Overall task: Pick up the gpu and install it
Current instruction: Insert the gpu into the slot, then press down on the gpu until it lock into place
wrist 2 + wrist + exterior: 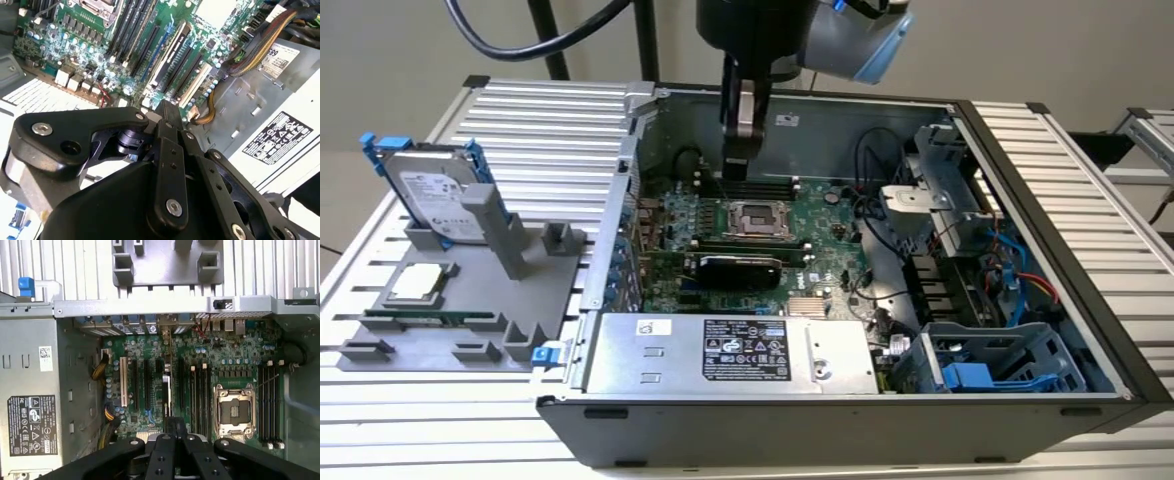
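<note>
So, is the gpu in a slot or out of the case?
In: the gpu stands on edge in a motherboard slot inside the case.

Open computer case [1067, 190] lies on slatted table [520, 110]. Motherboard [761, 225] sits in case floor; gpu [740, 268] stands in slot near its middle. Power supply [727, 352] at case's near end. Gripper [740, 140] hangs over the board. Parts holder [480, 290] at exterior view's left, hard drive [438, 195] upright in it.
</note>
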`<move>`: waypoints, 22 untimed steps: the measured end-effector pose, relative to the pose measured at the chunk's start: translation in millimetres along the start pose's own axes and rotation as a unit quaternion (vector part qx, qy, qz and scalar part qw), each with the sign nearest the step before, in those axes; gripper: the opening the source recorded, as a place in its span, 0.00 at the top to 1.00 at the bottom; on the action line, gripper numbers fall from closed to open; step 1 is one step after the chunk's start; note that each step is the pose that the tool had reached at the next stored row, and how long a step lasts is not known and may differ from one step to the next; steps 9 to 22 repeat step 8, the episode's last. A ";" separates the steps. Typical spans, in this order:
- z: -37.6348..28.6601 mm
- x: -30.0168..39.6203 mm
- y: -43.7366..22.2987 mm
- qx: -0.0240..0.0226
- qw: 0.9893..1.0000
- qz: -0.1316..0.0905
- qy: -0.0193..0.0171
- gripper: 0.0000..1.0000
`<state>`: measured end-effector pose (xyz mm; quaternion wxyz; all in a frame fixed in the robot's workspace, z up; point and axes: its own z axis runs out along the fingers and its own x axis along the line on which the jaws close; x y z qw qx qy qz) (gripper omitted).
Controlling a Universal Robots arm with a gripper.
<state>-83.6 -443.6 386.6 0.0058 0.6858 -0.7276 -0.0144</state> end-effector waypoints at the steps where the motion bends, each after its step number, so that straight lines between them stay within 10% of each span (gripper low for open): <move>1: 1.4 -0.1 0.0 0.002 1.000 -0.001 0.000 1.00; 22: 2.3 -0.1 0.0 0.002 1.000 -0.001 0.000 1.00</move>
